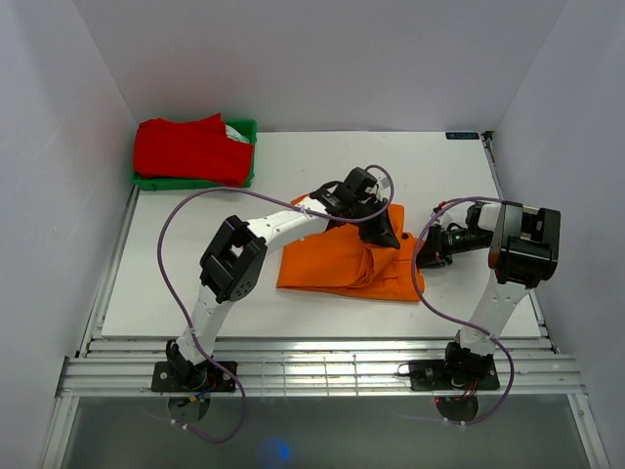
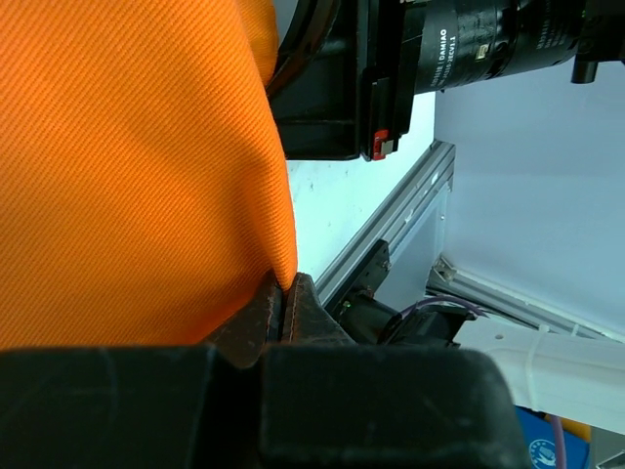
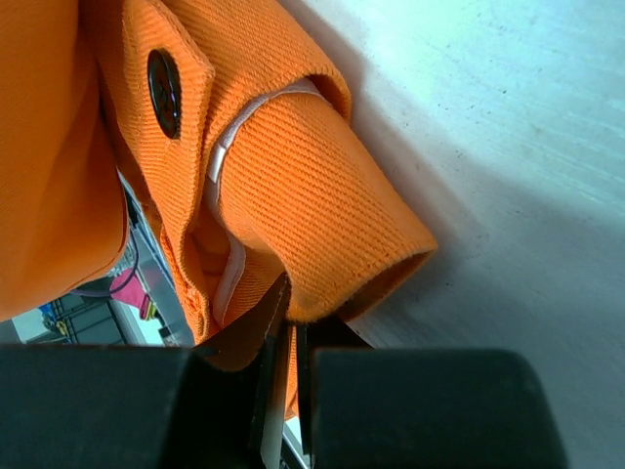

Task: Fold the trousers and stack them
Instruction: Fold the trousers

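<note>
The trousers [image 1: 337, 262] were found partly folded near the middle of the table [image 1: 195, 293]. The left fingers [image 2: 256, 318] were clamped on a fold of the orange cloth, and the right fingers [image 3: 249, 344] were pinched on the waistband edge below the button [image 3: 164, 93]. For a clean fold, both grips should be carried across level and together, so that the edge is laid square.
</note>
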`<move>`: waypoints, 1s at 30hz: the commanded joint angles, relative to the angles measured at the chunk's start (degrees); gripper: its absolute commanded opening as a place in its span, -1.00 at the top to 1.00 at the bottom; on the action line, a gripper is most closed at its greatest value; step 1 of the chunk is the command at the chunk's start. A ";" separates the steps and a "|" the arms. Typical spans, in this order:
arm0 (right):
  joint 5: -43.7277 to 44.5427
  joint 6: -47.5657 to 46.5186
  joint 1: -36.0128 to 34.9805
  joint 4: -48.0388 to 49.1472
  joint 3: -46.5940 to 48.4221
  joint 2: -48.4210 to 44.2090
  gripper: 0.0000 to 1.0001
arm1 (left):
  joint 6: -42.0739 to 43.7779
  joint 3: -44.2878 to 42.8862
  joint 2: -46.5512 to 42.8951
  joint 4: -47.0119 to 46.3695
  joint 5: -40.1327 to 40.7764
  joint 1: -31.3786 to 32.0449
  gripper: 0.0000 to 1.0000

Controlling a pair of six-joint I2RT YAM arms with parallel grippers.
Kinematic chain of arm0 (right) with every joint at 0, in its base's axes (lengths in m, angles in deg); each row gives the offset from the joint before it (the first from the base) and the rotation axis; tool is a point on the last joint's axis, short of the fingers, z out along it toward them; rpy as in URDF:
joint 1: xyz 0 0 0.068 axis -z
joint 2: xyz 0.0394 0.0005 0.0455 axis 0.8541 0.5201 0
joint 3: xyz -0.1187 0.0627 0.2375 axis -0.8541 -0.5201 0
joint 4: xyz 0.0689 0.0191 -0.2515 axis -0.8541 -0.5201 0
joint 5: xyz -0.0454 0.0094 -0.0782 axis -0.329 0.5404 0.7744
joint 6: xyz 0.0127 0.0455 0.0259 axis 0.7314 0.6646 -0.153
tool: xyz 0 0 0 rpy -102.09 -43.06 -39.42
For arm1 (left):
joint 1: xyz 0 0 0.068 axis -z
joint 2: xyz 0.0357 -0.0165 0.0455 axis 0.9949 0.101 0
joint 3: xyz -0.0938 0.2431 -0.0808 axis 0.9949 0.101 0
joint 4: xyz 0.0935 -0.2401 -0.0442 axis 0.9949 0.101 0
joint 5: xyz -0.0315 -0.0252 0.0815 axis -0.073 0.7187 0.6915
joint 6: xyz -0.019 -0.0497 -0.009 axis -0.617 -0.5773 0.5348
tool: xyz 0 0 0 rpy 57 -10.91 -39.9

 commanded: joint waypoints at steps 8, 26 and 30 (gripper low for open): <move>-1.50 0.89 -0.43 0.64 -0.56 -2.29 0.84 | -5.28 -6.77 -3.60 -4.79 -2.26 3.54 1.00; 0.16 0.81 -0.34 -1.11 0.14 -3.95 0.68 | -9.15 -9.59 7.83 -7.61 3.45 5.48 0.78; 2.27 -0.77 -0.17 -3.48 2.59 -4.66 0.32 | -8.10 -9.33 7.75 -9.01 2.32 5.12 0.17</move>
